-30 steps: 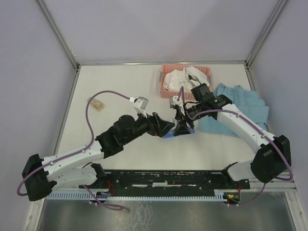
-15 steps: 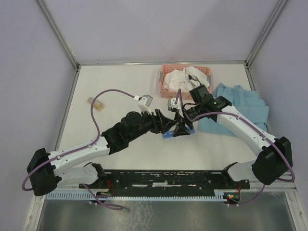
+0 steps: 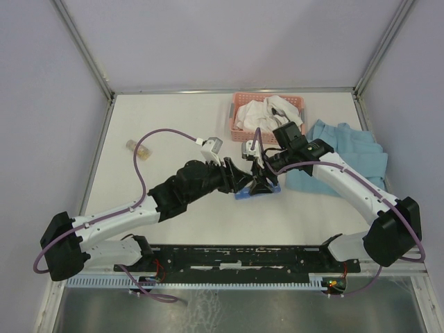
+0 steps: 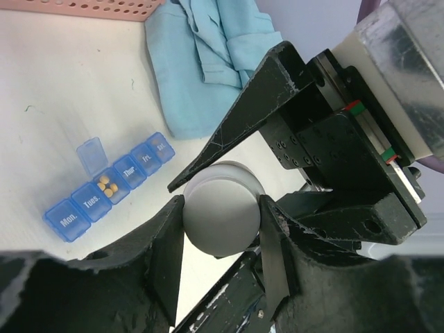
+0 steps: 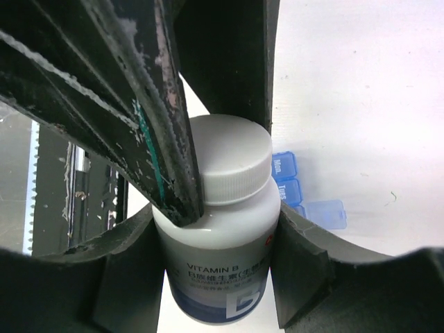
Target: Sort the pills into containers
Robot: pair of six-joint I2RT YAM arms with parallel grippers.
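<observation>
A white vitamin B bottle point(image 5: 218, 270) stands between the pads of my right gripper point(image 5: 215, 257), which is shut on its body well above the table. My left gripper point(image 4: 222, 208) comes in from the left, and both its fingers press the white cap point(image 4: 220, 229). In the top view the two grippers point(image 3: 246, 182) point(image 3: 265, 182) meet over the blue containers point(image 3: 244, 195) and hide the bottle. The containers point(image 4: 111, 186) lie on the table as a strip of day-labelled boxes. One lid is up, and several yellow pills point(image 4: 107, 185) lie in that box.
A pink basket point(image 3: 269, 114) of white cloth stands at the back. A light blue cloth point(image 3: 347, 156) lies to the right under the right arm. A small clear bottle point(image 3: 139, 149) with tan contents lies far left.
My left arm has reached further right to the bottle, and its wide jaws have closed onto the cap. The right arm has kept the bottle almost still.
</observation>
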